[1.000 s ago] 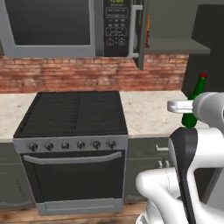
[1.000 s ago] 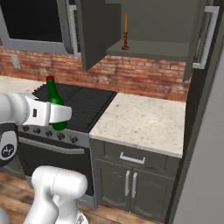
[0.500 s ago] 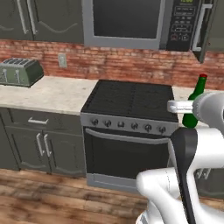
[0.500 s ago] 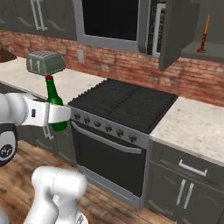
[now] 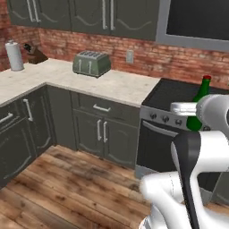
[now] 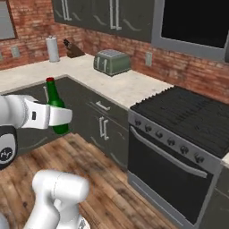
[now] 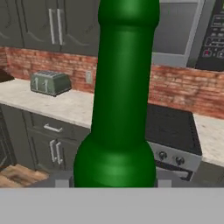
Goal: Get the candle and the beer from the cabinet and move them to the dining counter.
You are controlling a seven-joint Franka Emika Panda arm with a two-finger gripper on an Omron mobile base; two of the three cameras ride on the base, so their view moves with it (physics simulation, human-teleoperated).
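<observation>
Holding the beer [image 6: 55, 103] upright between closed jaws, clamped low on its body so the red cap stands above them, your gripper [image 6: 61, 117] carries it clear of the stove [image 6: 188, 120] and toaster [image 6: 112, 61] beyond, likely for transit to the dining counter.

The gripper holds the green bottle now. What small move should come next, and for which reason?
Probably keep the gripper shut and the beer upright while the base goes on turning. The views show a toaster and stove, but no island top to set it on.
</observation>
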